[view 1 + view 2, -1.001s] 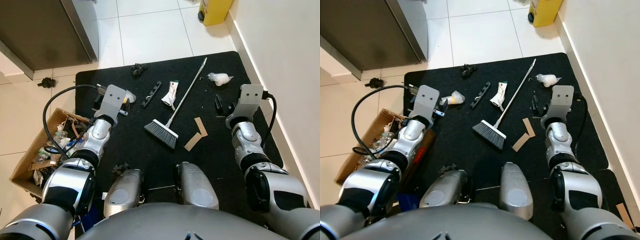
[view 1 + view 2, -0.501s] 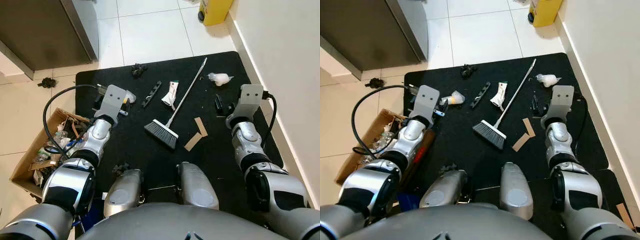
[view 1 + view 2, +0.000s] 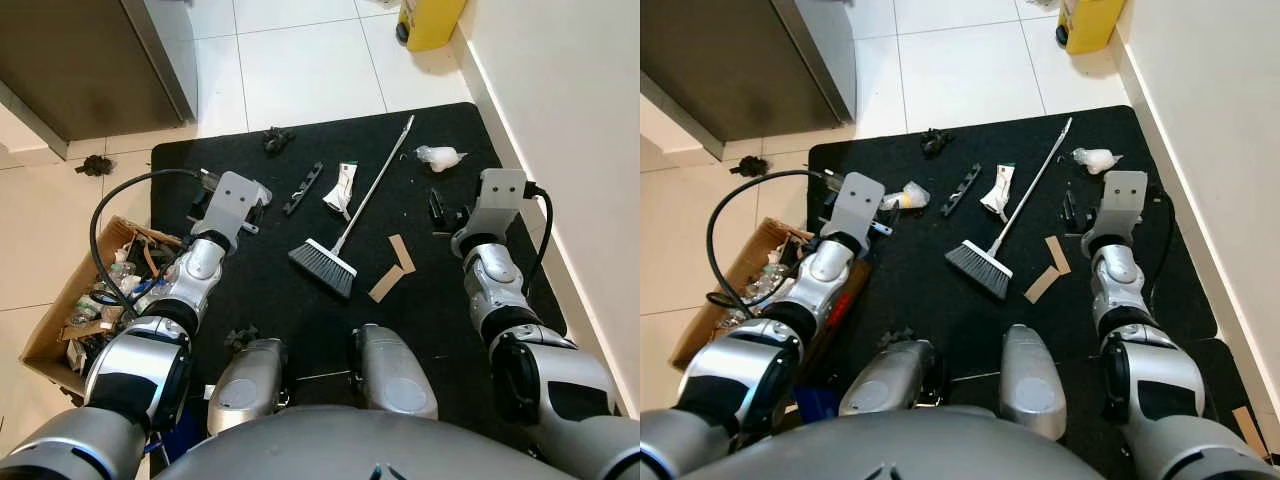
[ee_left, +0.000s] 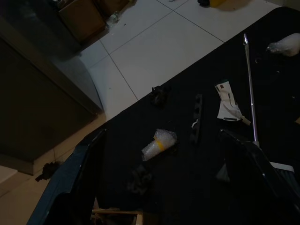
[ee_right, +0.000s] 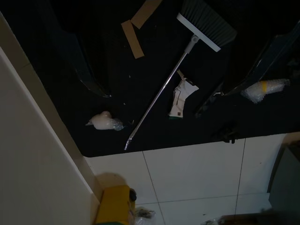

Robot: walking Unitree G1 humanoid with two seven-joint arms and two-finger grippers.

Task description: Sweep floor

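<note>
Broom (image 3: pixel 345 240) lying flat on the black mat (image 3: pixel 300 310), brush head nearest the robot, between both arms. Left hand (image 4: pixel 159 187) and right hand (image 5: pixel 173 61) hover above it, fingers spread wide, holding nothing.

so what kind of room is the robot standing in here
Probably a home kitchen or utility corner: white tiled floor, a black mat along the wall strewn with litter, a broom lying on it, a tall dark steel appliance and a cardboard box of rubbish.
</note>
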